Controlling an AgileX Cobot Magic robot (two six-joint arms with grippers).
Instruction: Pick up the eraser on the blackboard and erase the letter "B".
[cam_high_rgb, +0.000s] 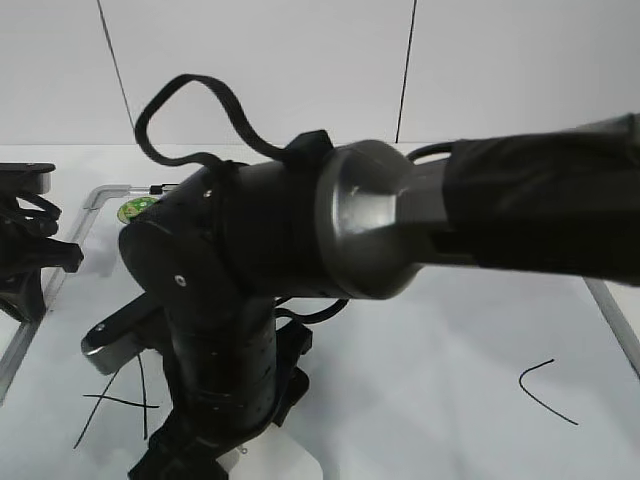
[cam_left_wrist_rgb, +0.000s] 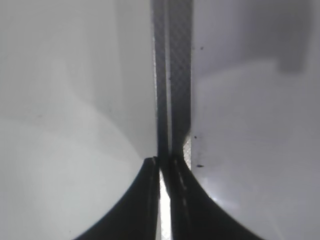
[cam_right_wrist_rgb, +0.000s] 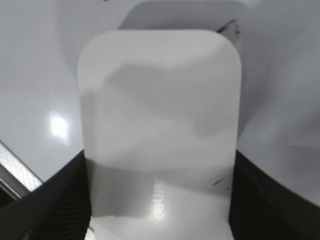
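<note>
My right gripper (cam_right_wrist_rgb: 159, 167) is shut on the eraser (cam_right_wrist_rgb: 160, 115), a white rounded block with grey print, held flat against the blackboard (cam_right_wrist_rgb: 280, 100). In the exterior view the right arm reaches across to the lower left, with the gripper (cam_high_rgb: 200, 440) and a white corner of the eraser (cam_high_rgb: 275, 455) low on the blackboard (cam_high_rgb: 450, 370). The letter "B" is hidden behind the arm. The "A" (cam_high_rgb: 120, 400) lies left of the gripper and the "C" (cam_high_rgb: 545, 390) far right. A short black stroke (cam_right_wrist_rgb: 227, 26) shows past the eraser's far corner. My left gripper (cam_left_wrist_rgb: 162, 165) is shut and empty.
The round green sticker (cam_high_rgb: 135, 209) sits near the board's top left corner, by the silver frame (cam_high_rgb: 100, 195). The left arm (cam_high_rgb: 25, 260) rests at the board's left edge. A dark strip (cam_left_wrist_rgb: 172, 75) runs under the left jaws. The right arm blocks most of the exterior view.
</note>
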